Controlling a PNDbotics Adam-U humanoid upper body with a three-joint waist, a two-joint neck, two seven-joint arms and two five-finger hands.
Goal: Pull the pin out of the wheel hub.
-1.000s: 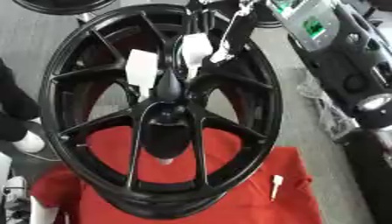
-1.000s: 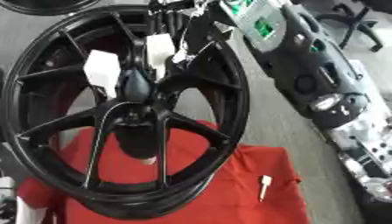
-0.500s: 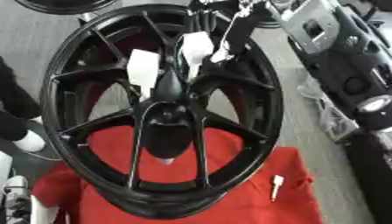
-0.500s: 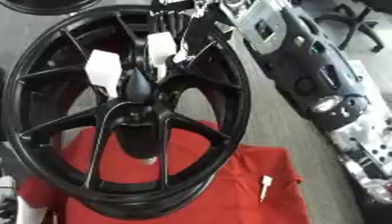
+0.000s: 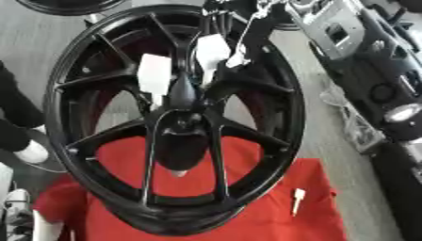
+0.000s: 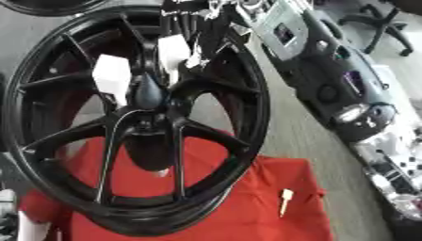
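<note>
Black alloy wheel lies face-up over a red cloth, filling most of both views. Its spokes meet at the hub, a rounded black boss at the centre.

Two white-headed pins stand in the hub: one to the left, one just right of its centre. The hub's centre shows only as a dark dome.

A small white pin-shaped part lies on the cloth near its right edge, apart from the wheel rim.

The right hand reaches in from the top, over the upper rim, with black and silver parts close to the right pin. Its fingers lie against dark spokes, and whether they are spread, curled or holding anything cannot be told.

The left hand shows in neither view.

Right of the wheel, above the grey floor, reaches the dark right arm with a headlamp-like lens.
</note>
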